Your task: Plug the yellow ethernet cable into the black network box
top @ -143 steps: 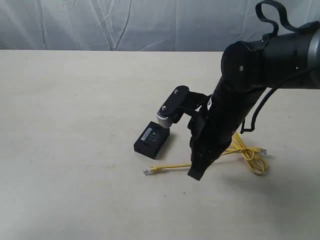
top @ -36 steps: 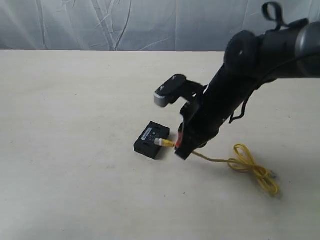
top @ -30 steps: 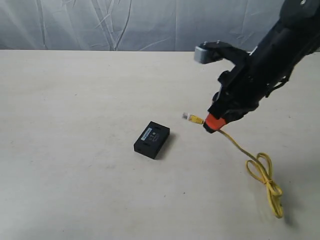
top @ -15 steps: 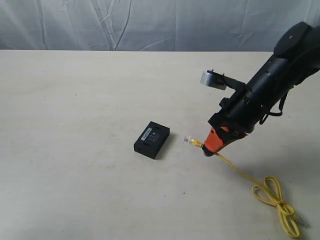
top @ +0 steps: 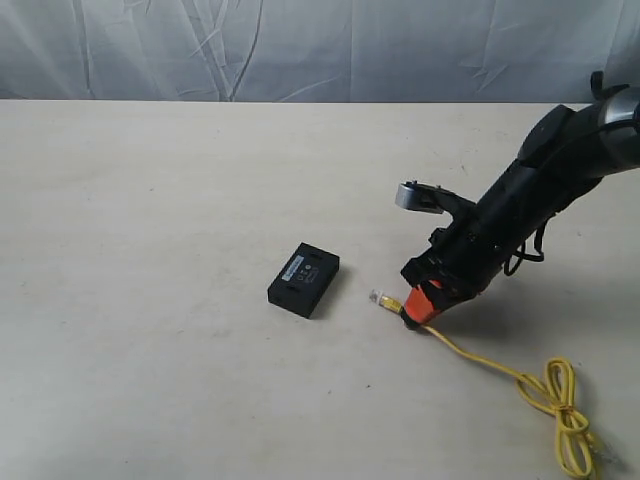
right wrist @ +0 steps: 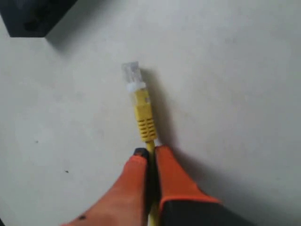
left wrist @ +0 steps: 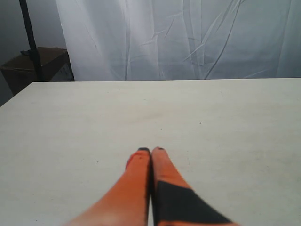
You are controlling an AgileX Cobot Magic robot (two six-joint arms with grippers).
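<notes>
Right pincer: the right pincer (top: 412,314), orange-tipped on a black arm, is angled down to the surface (top: 150,260) on the right of the exterior view, its fingers closed tight on the yellow ethernet cable (top: 482,358).

Grip point: in the right wrist view the right pincer (right wrist: 150,152) clamps the cord just behind the ribbed yellow boot (right wrist: 144,117), so the boot and the plug stick out past the fingertips.

Plug: the clear plug (top: 379,298) points toward the black network box (top: 304,279) but is apart from it, with bare surface between them. It sits low over the surface; whether it touches cannot be told.

Cable: from the grip the cord trails back across the surface to the near right corner, where the tied loop (top: 560,400) lies flat.

Black network box: it lies flat near the middle of the surface, set diagonally, white label strip (top: 292,267) facing up. Only one corner of the box (right wrist: 33,16) shows in the right wrist view, away from the plug (right wrist: 131,73).

Left pincer: the left pincer (left wrist: 151,150) appears only in its own wrist view, fingers pressed together with nothing between them, over bare surface.

Backdrop: a creased white curtain (top: 300,50) hangs behind the far edge of the surface.
</notes>
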